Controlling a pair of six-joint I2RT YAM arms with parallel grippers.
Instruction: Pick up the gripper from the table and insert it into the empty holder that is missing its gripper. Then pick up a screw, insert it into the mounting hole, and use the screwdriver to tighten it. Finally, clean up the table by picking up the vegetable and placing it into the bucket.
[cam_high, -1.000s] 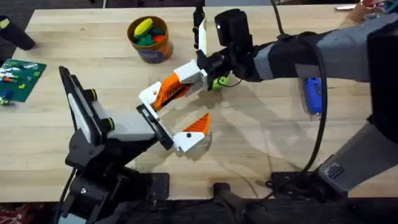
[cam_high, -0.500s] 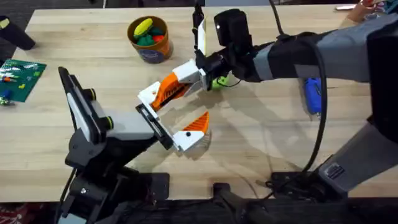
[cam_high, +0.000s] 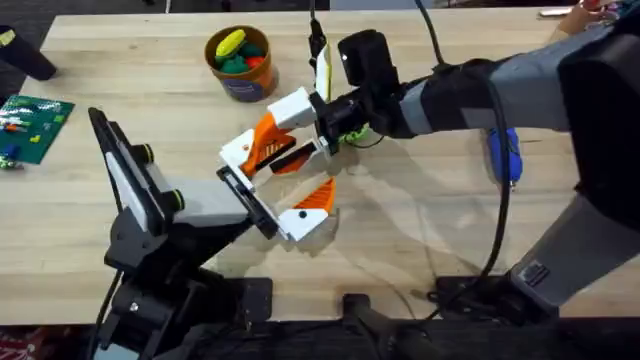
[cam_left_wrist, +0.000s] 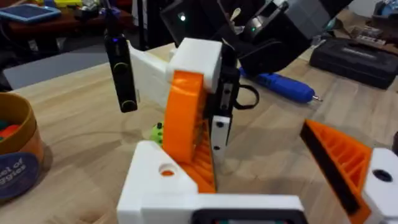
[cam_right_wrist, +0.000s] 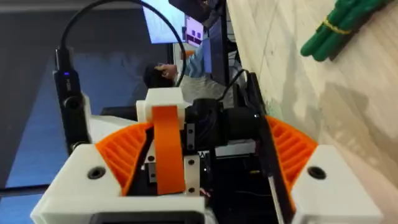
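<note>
Tilted more steeply than a second ago, the gripper (cam_high: 275, 135) is between the right gripper's open fingers, its wedge touching the holder (cam_high: 243, 153). The left gripper (cam_high: 275, 200) is spread, one orange finger (cam_high: 318, 197) fitted. The vegetable (cam_high: 352, 130) is half hidden behind. The screwdriver (cam_high: 503, 155) and bucket (cam_high: 240, 62) are set apart on the table (cam_high: 420, 230).
</note>
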